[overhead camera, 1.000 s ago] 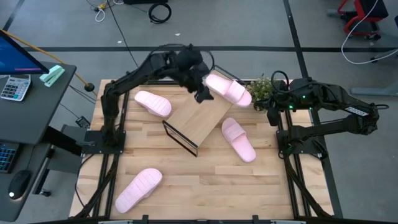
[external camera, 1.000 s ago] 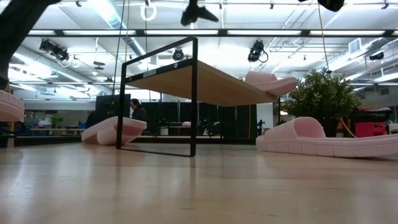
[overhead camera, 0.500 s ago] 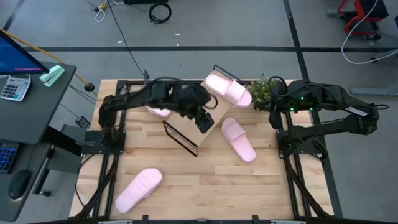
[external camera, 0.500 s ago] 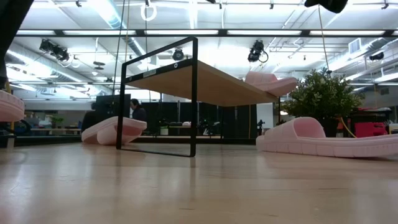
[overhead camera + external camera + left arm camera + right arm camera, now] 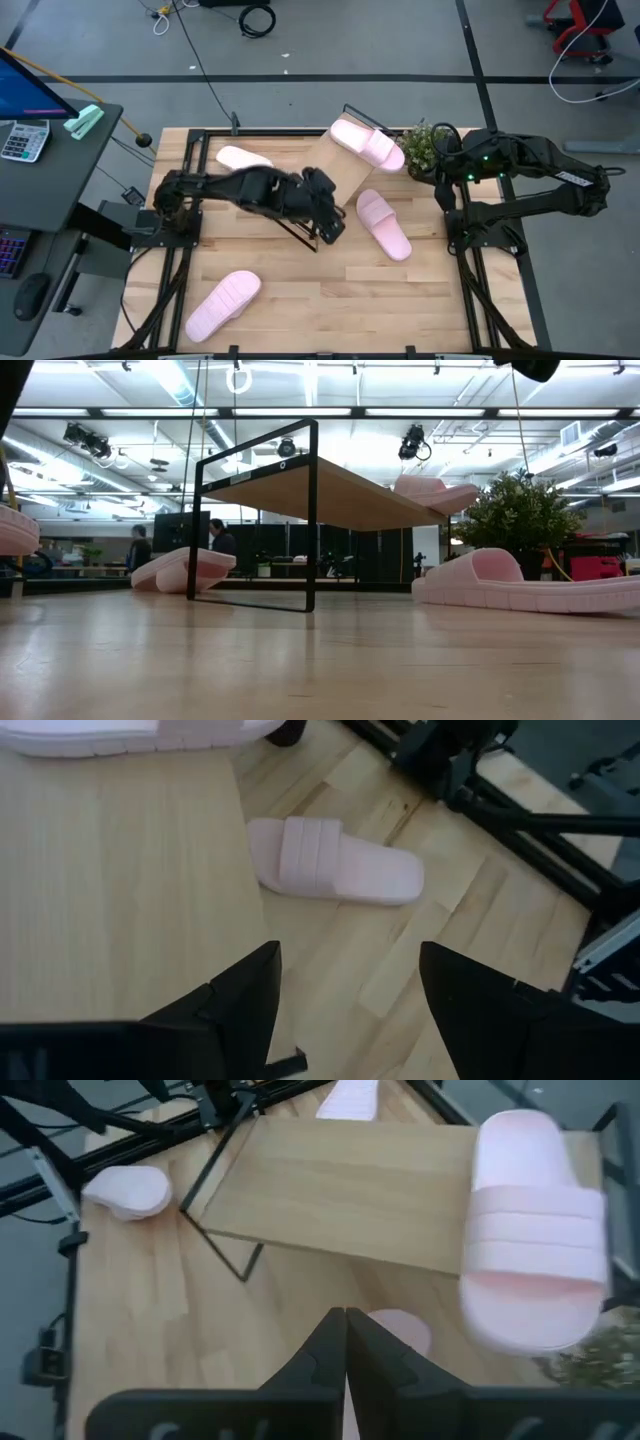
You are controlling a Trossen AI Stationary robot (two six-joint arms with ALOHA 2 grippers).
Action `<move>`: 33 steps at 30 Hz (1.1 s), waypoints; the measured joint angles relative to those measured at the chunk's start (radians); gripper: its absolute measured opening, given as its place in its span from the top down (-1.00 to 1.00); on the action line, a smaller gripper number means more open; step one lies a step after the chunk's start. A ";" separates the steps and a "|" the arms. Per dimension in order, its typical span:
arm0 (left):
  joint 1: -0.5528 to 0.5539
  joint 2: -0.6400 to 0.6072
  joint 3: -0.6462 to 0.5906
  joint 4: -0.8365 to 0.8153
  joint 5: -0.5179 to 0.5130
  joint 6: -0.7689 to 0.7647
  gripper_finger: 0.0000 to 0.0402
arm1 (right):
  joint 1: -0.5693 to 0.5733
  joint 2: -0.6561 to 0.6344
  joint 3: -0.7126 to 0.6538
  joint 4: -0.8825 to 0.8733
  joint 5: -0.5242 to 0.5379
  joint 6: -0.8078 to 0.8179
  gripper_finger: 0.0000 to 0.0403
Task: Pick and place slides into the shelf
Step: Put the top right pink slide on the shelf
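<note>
Counting one slide [image 5: 366, 143] on shelf [image 5: 335, 172]; three left on tabletop [image 5: 300, 290]. Left fingers [image 5: 240, 1000] open, empty; right fingers [image 5: 345, 1350] closed, empty.

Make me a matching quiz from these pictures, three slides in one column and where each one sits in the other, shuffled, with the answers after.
Column one:
1. slide at the front left
2. slide beside the plant
3. slide right of the shelf

Column two:
A. resting on the shelf board
B. flat on the table, between shelf and right arm base
C. alone on the table, near its front edge

Pairs: 1-C, 2-A, 3-B
</note>
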 joint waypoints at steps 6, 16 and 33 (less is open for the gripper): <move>-0.074 0.001 -0.080 -0.003 -0.060 -0.059 -0.21 | 0.116 0.000 0.000 -0.001 -0.002 0.129 0.93; -0.241 0.000 -0.103 -0.007 -0.237 -0.193 -0.16 | 0.393 0.006 0.000 -0.002 0.235 0.416 0.96; -0.335 -0.002 -0.102 -0.070 -0.344 -0.316 -0.15 | 0.742 0.154 0.000 0.047 0.450 0.669 0.95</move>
